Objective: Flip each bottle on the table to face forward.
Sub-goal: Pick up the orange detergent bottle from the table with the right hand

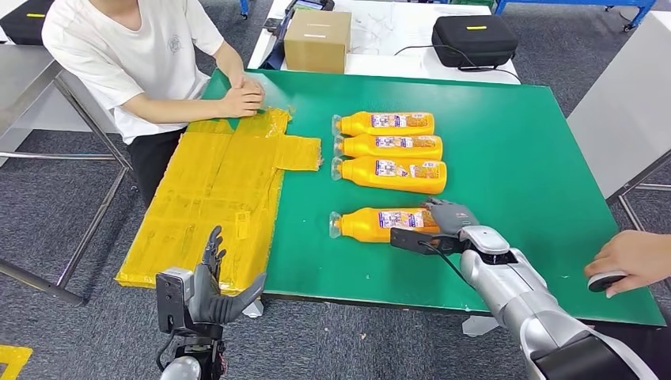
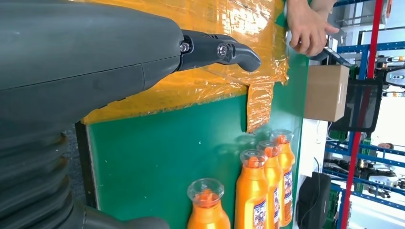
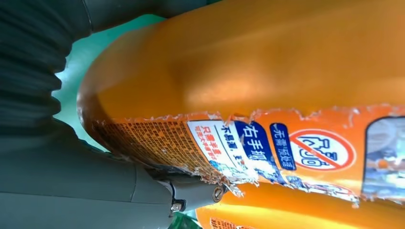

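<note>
A: Quick, where's the work?

B: Four orange bottles lie flat on the green table (image 1: 514,142), caps pointing left. Three sit packed side by side further back: far one (image 1: 386,123), middle one (image 1: 390,146), third one (image 1: 392,173). The nearest bottle (image 1: 378,224) lies apart from them, closer to the robot.

A: Why split like that?

B: My guess: the row of three has labels up and looks dealt with, and the lone one is the piece in hand. It's kept apart so fingers have room around it w/o knocking the others.

A: Right hand?

B: Right hand (image 1: 453,218) is at the base end of the nearest bottle, i.e. the bottle runs left from the hand. Fingers drape over the base, touching it. The right wrist view is all orange body and torn label (image 3: 267,152) pressed up against the hand, thumb (image 3: 191,193) above. Looks like it's gripping the base, prob. to lift it.

A: Left hand?

B: Left hand (image 1: 212,289) is raised off the near left edge, fingers spread, holding nothing, well apart from the bottles. It hovers near the yellow taped sheet (image 1: 214,198).

A: Anyone around?

B: One person rests clasped hands (image 1: 241,96) on the far left corner; another person's hand (image 1: 633,261) sits at the right edge on a small device (image 1: 605,280).
</note>
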`<act>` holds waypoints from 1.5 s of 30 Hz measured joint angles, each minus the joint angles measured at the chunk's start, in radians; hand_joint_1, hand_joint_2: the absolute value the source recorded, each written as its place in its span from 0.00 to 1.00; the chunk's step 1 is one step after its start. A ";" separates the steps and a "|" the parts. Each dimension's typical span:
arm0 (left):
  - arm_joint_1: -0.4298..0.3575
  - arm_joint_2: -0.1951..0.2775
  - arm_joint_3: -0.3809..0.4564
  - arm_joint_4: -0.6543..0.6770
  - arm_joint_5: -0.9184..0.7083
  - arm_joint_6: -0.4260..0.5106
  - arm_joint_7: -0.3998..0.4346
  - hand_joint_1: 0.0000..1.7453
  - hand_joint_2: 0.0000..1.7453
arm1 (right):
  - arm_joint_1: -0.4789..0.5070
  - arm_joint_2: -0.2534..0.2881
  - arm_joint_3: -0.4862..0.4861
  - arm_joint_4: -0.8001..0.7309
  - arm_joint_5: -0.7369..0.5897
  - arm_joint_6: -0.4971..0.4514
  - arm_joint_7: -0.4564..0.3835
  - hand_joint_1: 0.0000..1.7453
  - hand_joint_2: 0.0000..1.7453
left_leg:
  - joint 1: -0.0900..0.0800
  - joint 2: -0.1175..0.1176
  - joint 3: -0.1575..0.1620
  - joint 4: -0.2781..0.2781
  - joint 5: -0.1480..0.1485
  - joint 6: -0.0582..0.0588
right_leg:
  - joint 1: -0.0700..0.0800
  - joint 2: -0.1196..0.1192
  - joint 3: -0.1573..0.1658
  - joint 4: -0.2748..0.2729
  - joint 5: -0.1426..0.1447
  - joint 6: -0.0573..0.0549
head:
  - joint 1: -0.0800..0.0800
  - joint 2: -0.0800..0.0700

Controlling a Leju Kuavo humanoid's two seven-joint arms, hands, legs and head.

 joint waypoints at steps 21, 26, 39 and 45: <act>-0.015 0.003 -0.007 0.025 0.085 -0.089 -0.020 0.00 1.00 | 0.111 0.027 -0.081 -0.052 -0.359 -0.134 -0.310 1.00 1.00 | 0.000 0.000 0.000 0.000 -0.001 0.000 | 0.001 0.000 0.000 0.000 0.000 0.000 | 0.000 0.000; 0.001 0.008 -0.047 0.025 0.135 -0.205 -0.033 0.00 1.00 | 0.302 0.093 -0.186 -0.282 -0.513 -0.156 -0.377 1.00 1.00 | 0.001 -0.001 -0.004 0.000 -0.001 0.000 | 0.001 -0.001 -0.004 0.001 -0.001 0.000 | 0.000 0.000; 0.004 0.011 -0.093 0.025 0.097 -0.169 -0.026 0.00 1.00 | 0.474 0.200 -0.294 -0.538 -0.607 -0.113 -0.399 1.00 1.00 | 0.000 0.000 -0.007 0.000 -0.001 0.000 | 0.000 0.000 -0.007 0.000 -0.001 0.000 | 0.000 0.000; 0.003 0.011 -0.104 0.025 0.049 -0.124 -0.014 0.00 1.00 | 0.485 0.231 -0.302 -0.556 -0.625 -0.076 -0.397 1.00 1.00 | 0.000 0.001 -0.007 -0.001 -0.001 0.000 | 0.000 0.000 -0.007 0.001 -0.001 0.000 | 0.000 0.000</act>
